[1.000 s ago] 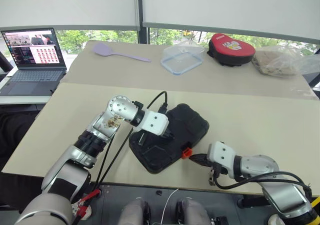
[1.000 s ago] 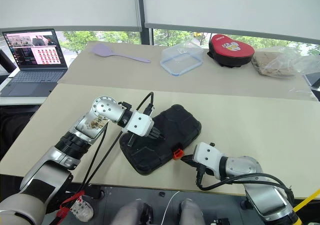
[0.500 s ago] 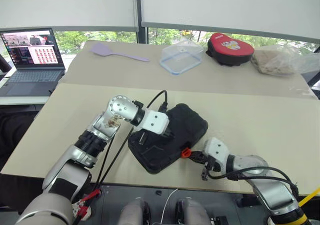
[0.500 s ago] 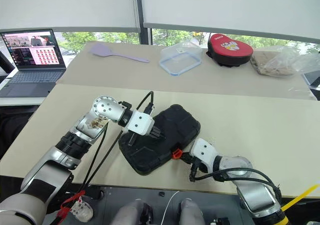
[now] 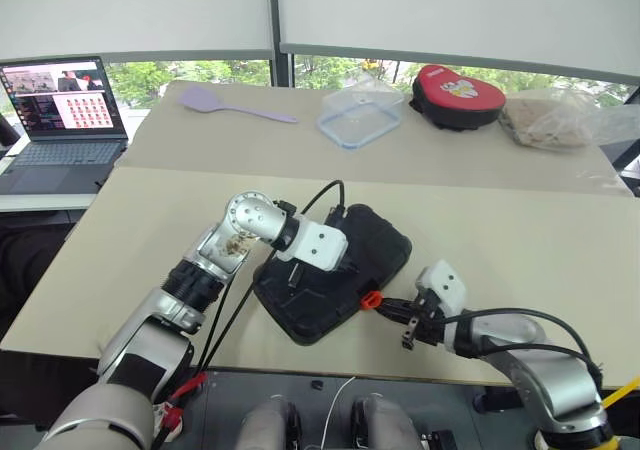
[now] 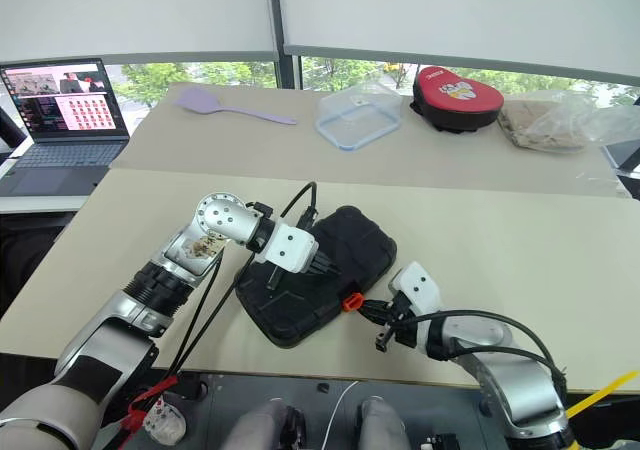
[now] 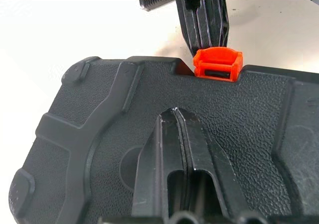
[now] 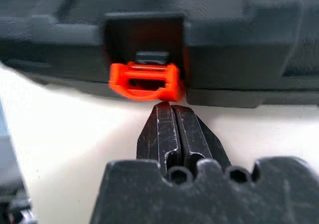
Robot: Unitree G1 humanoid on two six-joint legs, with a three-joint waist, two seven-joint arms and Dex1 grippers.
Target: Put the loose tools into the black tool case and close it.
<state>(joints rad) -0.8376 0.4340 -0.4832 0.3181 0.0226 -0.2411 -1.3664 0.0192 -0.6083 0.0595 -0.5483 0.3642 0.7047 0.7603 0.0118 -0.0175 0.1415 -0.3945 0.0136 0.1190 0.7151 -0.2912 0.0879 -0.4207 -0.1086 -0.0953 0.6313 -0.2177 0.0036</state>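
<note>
Two grippers are on the black tool case point(image 5: 335, 282), which you have lying closed and flat near the front edge of the beige table point(image 5: 520, 240), turned at an angle to that edge. Your left gripper point(image 5: 345, 266) rests on top of the lid with its two black fingers point(image 7: 174, 149) pressed together, nothing between them; from the left wrist camera the tips lie flat on the pebbled plastic, pointing toward the orange latch point(image 5: 370, 299). Your right gripper point(image 5: 392, 308) sits low over the table at the case's front side, fingers point(image 8: 172, 132) also clenched tight on nothing, tips just below the latch and almost touching it. From the right wrist camera the latch hangs out from its recess in the case wall, tilted a little, so it does not look snapped flat.

On the far table point(image 5: 430, 150) you have a lavender spatula point(image 5: 235, 106), a clear food container point(image 5: 362, 118), a red-and-black pouch point(image 5: 458, 95) and a crumpled plastic bag point(image 5: 562, 120), all well apart from the case. An open laptop point(image 5: 58, 120) sits on a separate desk to your left.
</note>
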